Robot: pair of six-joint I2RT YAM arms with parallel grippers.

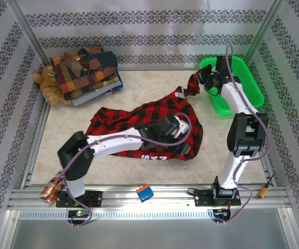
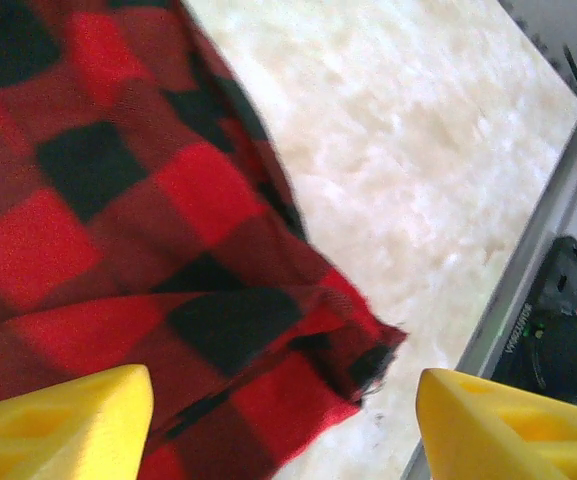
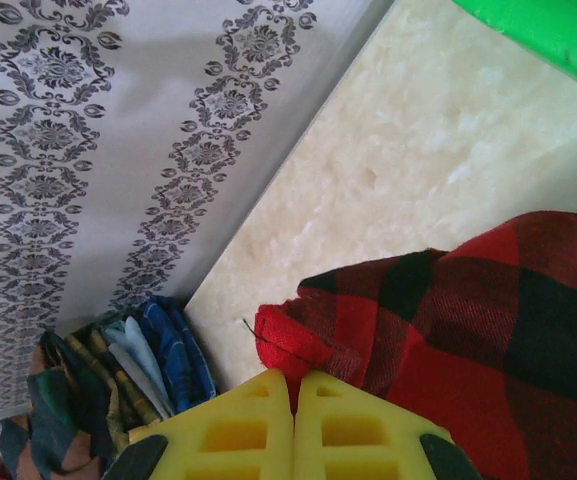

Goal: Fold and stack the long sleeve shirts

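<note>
Left end effector point(image 2: 283, 380) open over red-and-black check shirt point(image 1: 139, 114) on bench point(image 1: 149, 83); right end effector point(image 3: 293, 378) closed, pinching shirt's raised end (beside green basket point(image 1: 219, 106)).

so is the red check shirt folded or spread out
Spread, not folded: the red check shirt lies rumpled across the table, one end pinched in the shut right gripper.

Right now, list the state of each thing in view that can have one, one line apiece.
red-and-black shirt: unfolded, rumpled on the table, one end lifted.
folded plaid shirts: folded, stacked at the far left corner.
left pincer: open, above the shirt's edge.
right pincer: shut on the red-and-black shirt's lifted end.
green basket: upright, far right.
teddy bear: lying against the stack.
</note>
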